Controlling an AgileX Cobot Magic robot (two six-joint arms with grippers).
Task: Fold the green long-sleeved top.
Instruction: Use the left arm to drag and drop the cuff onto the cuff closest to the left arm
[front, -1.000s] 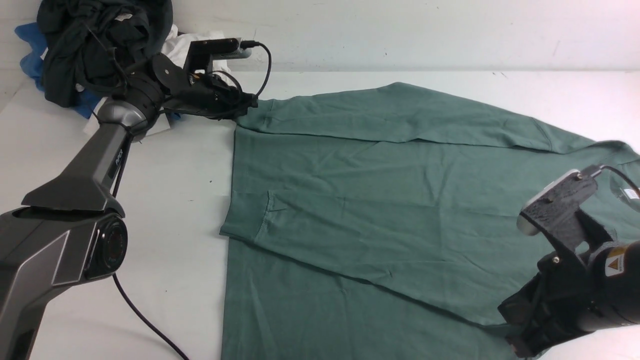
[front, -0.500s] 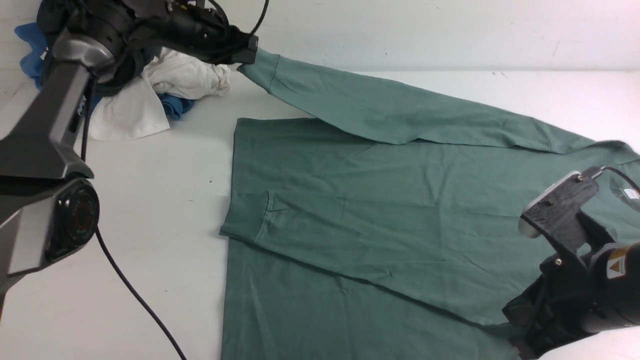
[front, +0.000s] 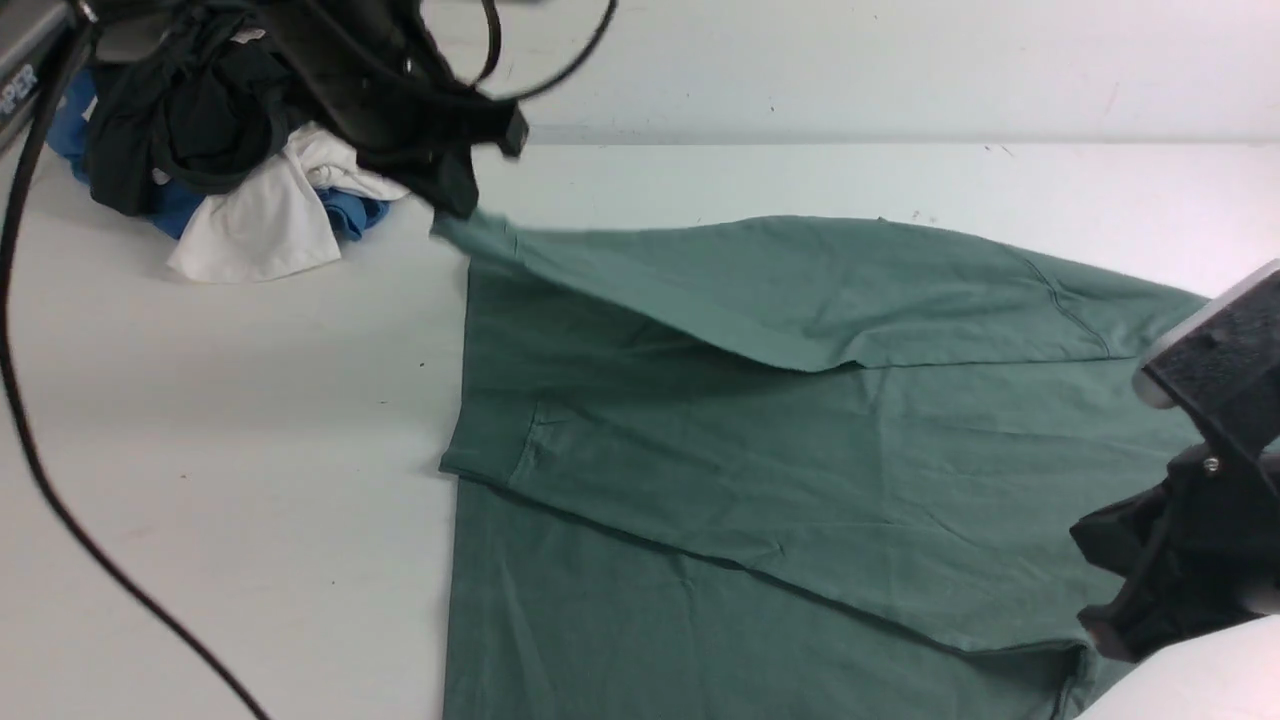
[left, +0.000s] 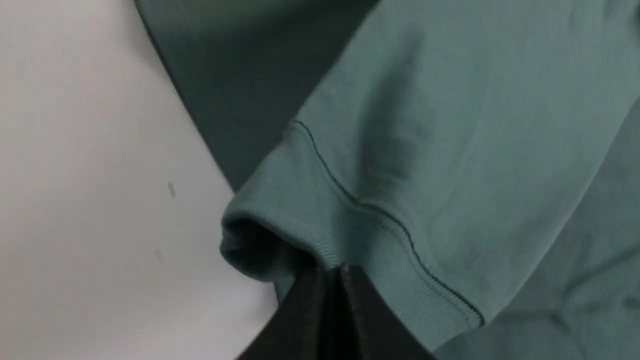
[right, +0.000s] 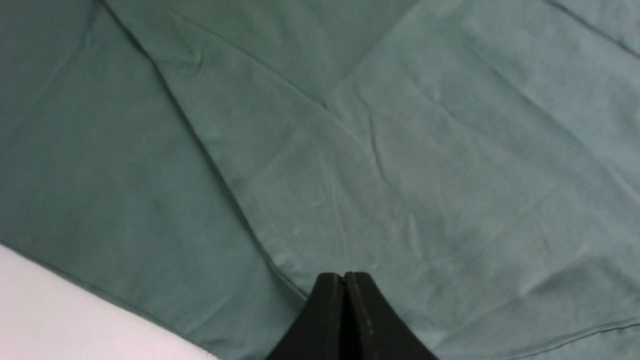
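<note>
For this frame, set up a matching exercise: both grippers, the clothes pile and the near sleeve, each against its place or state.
1 left gripper
2 right gripper
3 clothes pile
4 near sleeve

A lying flat across the top
B shut on the raised cuff
C far left of the table
D shut, over the top's near right part

Pairs: 1-B, 2-D, 3-C, 4-A

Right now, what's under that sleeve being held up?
Only the green top itself: its body lies shadowed beneath the raised sleeve. Toward the shoulder, the sleeve covers whatever is below.
</note>
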